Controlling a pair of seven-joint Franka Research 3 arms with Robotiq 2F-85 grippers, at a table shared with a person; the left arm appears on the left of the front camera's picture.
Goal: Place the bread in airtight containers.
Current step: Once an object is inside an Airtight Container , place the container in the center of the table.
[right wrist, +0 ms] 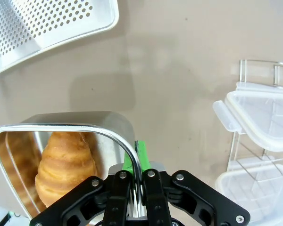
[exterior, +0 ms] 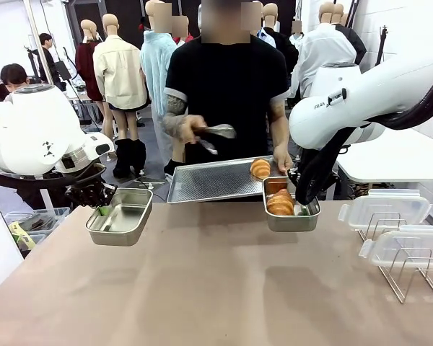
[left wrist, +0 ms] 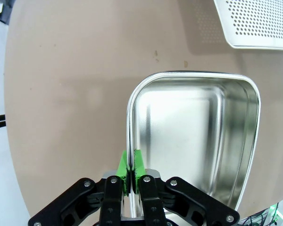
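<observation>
Left end effector [left wrist: 131, 175] is clamping the rim of the empty container [left wrist: 193, 136], right end effector [right wrist: 137, 181] that of the filled container [right wrist: 108, 127].
One croissant [right wrist: 66, 162] is lying inside; second croissant [exterior: 260, 168], upper centre on the tray [exterior: 202, 184], is probably light and flaky, so cradling its middle suits.

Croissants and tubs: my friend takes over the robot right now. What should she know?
Left gripper: shut on the rim of the empty steel tub.
Right gripper: shut on the rim of the other tub, one croissant inside.
Second croissant: on the perforated tray in the person's hand; tongs in their other hand.
Done: one croissant in.
Left: the second croissant, then both clear lids, now on the wire rack.
</observation>
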